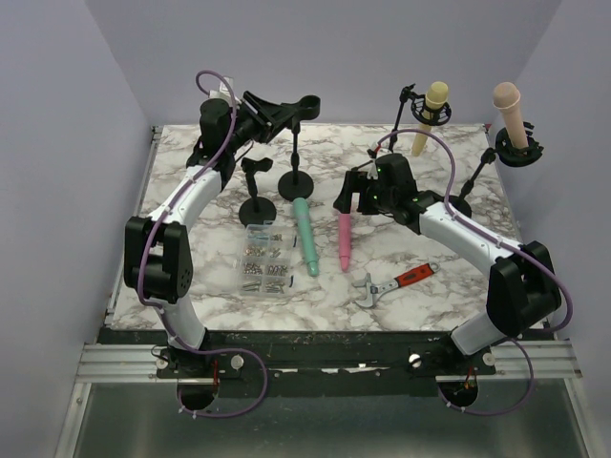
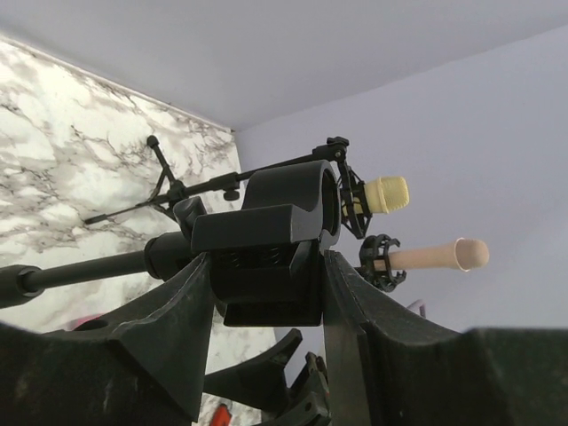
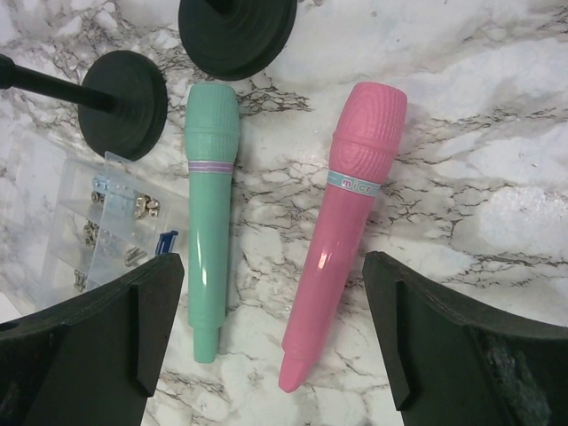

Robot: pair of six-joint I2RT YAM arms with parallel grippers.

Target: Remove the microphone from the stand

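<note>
My left gripper (image 1: 256,112) is shut on the empty black clip (image 1: 291,108) of a short stand at the back left. In the left wrist view the clip (image 2: 266,226) sits between my fingers (image 2: 169,328). A pink microphone (image 1: 344,240) and a green microphone (image 1: 305,236) lie flat on the marble table. My right gripper (image 1: 353,197) hovers open and empty above the pink one. In the right wrist view the gripper (image 3: 271,297) straddles the pink microphone (image 3: 342,222), with the green one (image 3: 209,213) to its left. A yellow microphone (image 1: 434,100) and a beige microphone (image 1: 509,113) sit in shock-mount stands at the back right.
A second short stand (image 1: 256,191) with an empty clip stands left of the held stand's base (image 1: 296,184). A clear box of screws (image 1: 267,260) lies front left. A red-handled wrench (image 1: 391,284) lies front right. Purple walls enclose the table.
</note>
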